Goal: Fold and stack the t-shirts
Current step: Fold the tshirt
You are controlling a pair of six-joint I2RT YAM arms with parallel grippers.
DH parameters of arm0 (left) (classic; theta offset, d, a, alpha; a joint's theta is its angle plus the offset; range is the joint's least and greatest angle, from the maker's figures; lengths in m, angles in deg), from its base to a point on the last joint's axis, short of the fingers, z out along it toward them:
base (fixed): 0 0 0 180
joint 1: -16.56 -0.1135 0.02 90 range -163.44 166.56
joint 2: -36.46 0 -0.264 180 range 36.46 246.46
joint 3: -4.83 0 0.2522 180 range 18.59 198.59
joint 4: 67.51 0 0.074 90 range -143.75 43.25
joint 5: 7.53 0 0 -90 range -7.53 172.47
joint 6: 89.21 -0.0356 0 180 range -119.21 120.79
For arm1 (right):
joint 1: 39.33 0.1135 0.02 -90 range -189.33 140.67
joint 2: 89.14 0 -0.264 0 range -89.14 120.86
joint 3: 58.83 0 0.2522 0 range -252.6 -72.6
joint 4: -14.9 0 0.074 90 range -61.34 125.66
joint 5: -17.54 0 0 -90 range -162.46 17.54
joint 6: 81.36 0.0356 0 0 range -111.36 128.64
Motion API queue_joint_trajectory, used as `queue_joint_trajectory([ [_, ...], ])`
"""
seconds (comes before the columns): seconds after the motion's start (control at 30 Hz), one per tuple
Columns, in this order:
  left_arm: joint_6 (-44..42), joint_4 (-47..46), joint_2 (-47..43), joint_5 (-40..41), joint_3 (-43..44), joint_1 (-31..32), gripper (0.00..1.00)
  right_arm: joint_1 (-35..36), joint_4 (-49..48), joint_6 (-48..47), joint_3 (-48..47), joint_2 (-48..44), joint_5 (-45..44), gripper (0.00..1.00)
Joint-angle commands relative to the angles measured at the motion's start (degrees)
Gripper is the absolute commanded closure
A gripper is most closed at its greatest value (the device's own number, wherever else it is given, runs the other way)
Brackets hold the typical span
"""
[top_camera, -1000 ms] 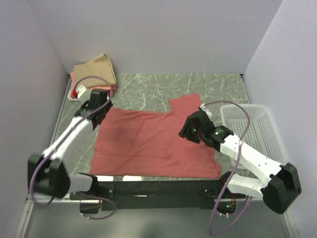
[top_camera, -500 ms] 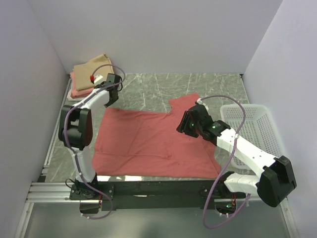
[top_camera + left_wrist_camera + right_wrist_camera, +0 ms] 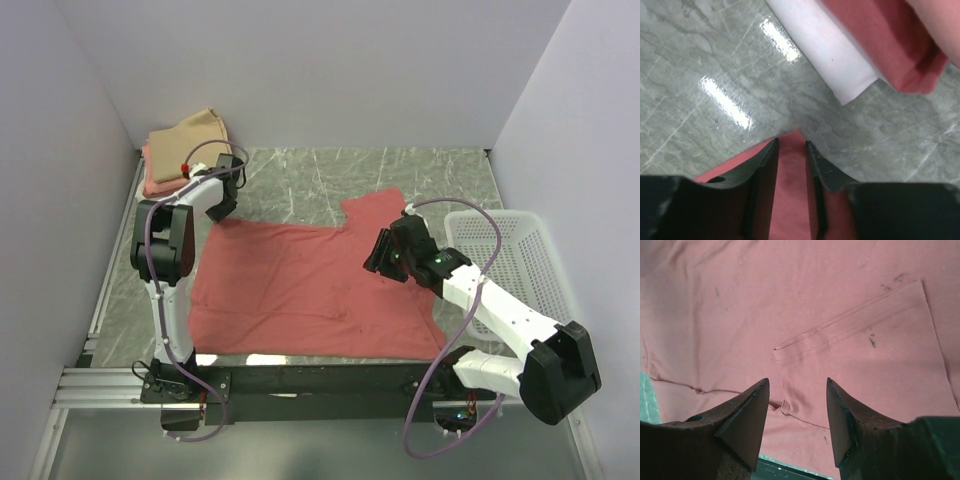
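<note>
A salmon-red t-shirt lies spread flat on the marbled table. My left gripper is down at its far left corner. In the left wrist view the jaws of the left gripper stand narrowly apart, and the red shirt corner lies between them. My right gripper hovers open over the shirt's right side. Between the fingers of the right gripper I see a sleeve hem and a small fold. Folded t-shirts are stacked at the back left, tan on top, salmon-pink beneath.
A white perforated basket stands at the right edge. The folded stack's edge, with a white layer beneath, lies just beyond the left gripper. Walls enclose the table on three sides.
The left arm has swung out to the shirt's far left corner, and its jaws have narrowed around it. The right gripper has shifted only slightly.
</note>
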Motion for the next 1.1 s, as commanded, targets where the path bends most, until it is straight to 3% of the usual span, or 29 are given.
queue_joint_trajectory([
  [0.0,1.3,0.5,1.1,-1.0,2.3,-0.5,0.67,-0.7,-2.0,-1.1,0.7,-1.7,0.5,0.44],
  [0.3,-0.2,-2.0,0.5,-4.4,0.0,-3.2,0.99,-3.6,-2.4,-2.6,-1.5,2.7,0.6,0.44],
  [0.47,-1.4,-3.7,-2.0,-4.8,-2.1,-5.9,0.99,-5.0,-3.1,-3.3,-6.4,7.4,-0.2,0.44],
  [0.73,-3.6,-4.0,-2.5,-5.1,-2.1,-7.4,0.99,-9.2,-4.6,-5.7,-20.0,23.8,-2.7,0.44],
  [1.07,-3.9,-5.2,-3.1,-8.2,-2.8,-8.8,0.99,-17.1,3.2,-9.1,-48.4,46.3,-5.4,0.44],
])
